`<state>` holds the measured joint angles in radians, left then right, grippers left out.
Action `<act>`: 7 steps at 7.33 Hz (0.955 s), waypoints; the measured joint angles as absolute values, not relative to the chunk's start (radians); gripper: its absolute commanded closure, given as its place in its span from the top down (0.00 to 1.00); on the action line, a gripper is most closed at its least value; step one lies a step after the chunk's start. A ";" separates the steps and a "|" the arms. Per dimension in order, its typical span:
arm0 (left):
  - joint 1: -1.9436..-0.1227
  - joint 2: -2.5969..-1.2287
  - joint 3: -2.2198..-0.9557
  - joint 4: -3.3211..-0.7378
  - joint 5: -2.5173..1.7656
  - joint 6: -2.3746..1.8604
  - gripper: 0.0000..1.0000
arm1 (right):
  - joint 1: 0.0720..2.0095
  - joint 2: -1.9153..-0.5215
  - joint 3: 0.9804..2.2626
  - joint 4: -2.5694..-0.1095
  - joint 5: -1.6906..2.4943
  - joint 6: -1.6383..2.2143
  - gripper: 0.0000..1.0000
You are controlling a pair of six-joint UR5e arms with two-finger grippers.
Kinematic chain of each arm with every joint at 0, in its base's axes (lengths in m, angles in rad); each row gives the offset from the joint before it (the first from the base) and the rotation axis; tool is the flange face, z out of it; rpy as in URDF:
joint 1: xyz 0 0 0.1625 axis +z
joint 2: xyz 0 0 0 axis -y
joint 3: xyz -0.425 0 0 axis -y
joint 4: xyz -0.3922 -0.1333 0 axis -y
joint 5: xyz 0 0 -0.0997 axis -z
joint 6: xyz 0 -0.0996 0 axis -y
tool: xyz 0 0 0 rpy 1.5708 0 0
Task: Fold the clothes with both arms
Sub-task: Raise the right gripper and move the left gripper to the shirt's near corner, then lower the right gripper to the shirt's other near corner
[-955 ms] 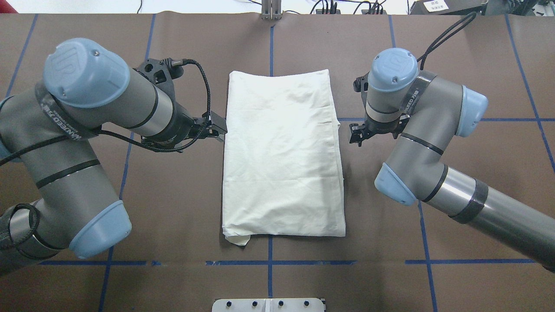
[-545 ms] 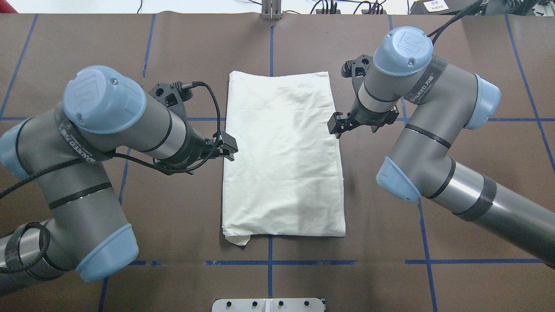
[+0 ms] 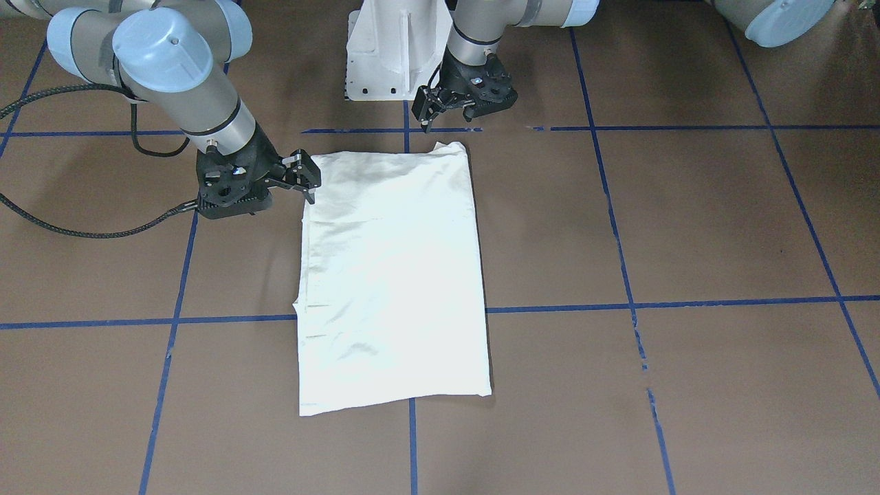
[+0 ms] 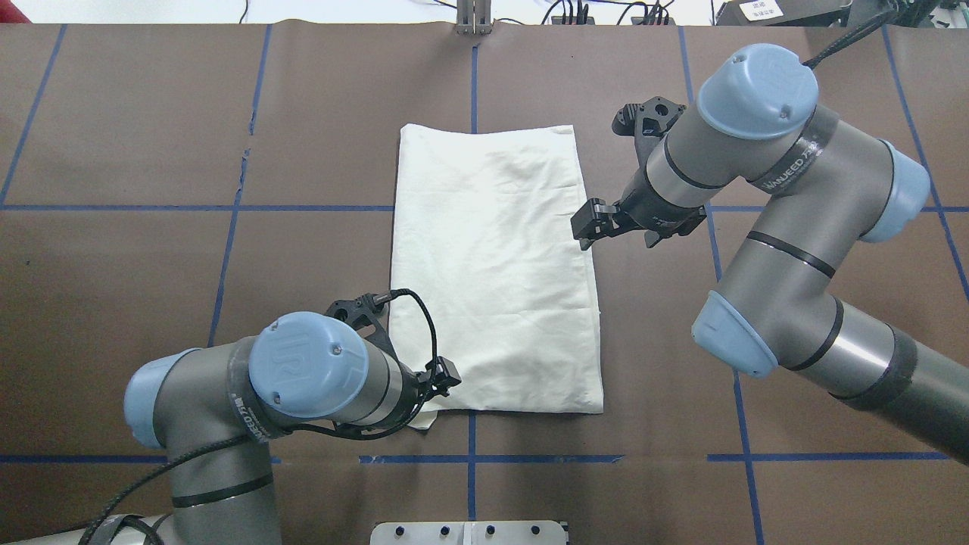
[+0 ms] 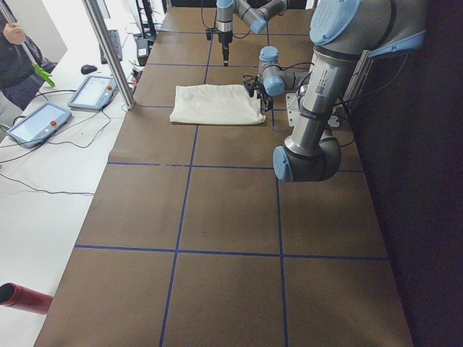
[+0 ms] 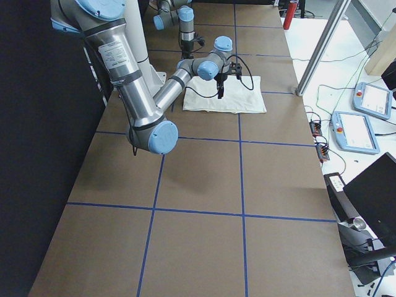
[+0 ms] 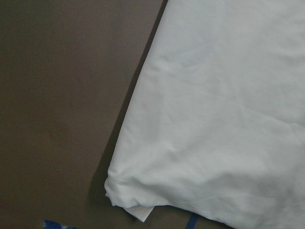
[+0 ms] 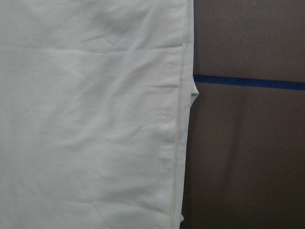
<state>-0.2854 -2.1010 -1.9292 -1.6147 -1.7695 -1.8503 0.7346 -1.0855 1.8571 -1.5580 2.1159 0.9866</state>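
The clothes are one cream-white shirt, folded to a long rectangle with its plain side up, lying flat at the table's centre. A small flap pokes out under its near-left corner. My left gripper hovers over that corner, open, holding nothing; its wrist view looks down on the corner. At the shirt's right edge, towards the far half, my right gripper is open and empty too. The right wrist view shows the hemmed edge below it. No print is visible.
Blue tape lines grid the brown table cover. The white pedestal base stands just behind the shirt's near end. A metal post rises at the far edge. Tablets and a person are beyond the table.
My left arm swung back along the shirt's left edge, from its middle to the near-left corner. The right gripper rose and moved in to the right edge, with its elbow shifting slightly outward.
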 measured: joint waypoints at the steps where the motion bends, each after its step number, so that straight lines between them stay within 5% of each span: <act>1: -0.276 -2.101 -1.898 -1.619 -1.743 -1.866 0.92 | 0.734 -1.089 1.861 -1.557 2.116 0.993 1.00; 4: -0.271 -2.101 -1.827 -1.634 -1.718 -1.875 0.84 | 0.733 -1.089 1.865 -1.556 2.115 1.012 1.00; 7: -0.270 -2.101 -1.794 -1.663 -1.717 -1.873 0.38 | 0.733 -1.089 1.864 -1.555 2.115 1.014 1.00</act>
<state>-0.2701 -2.1010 -1.7943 -1.6633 -1.7166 -1.8732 0.7333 -1.0888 1.8640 -1.5555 2.1154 1.0139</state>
